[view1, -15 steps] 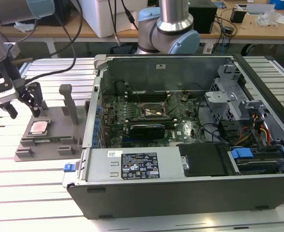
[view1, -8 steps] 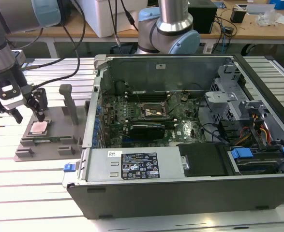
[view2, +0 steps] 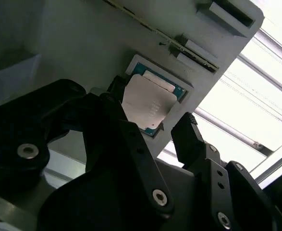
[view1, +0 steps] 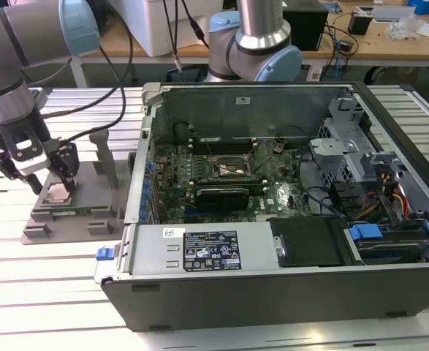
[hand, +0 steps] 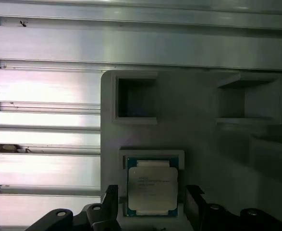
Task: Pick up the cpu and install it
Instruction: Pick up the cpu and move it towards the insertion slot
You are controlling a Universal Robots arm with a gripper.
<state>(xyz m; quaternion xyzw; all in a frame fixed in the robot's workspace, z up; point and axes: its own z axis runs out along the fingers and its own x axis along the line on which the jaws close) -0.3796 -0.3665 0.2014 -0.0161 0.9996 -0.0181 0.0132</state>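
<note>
We judge the task barely begun: the flat square silver-topped cpu [hand: 152, 185] lies in its grey plastic holder [hand: 203, 144], at nine o'clock from the open dark computer case [view1: 272, 292]. Our black gripper [view1: 53, 181] hangs over it, fingers spread either side and grasping nothing. Lifting and installing remain.

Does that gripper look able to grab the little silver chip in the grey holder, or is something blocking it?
Probably yes. In the first wrist view the gripper hangs over the cpu, open, a finger on either side, and nothing covers the chip. The recess of the grey holder hugs it closely, though.
</note>
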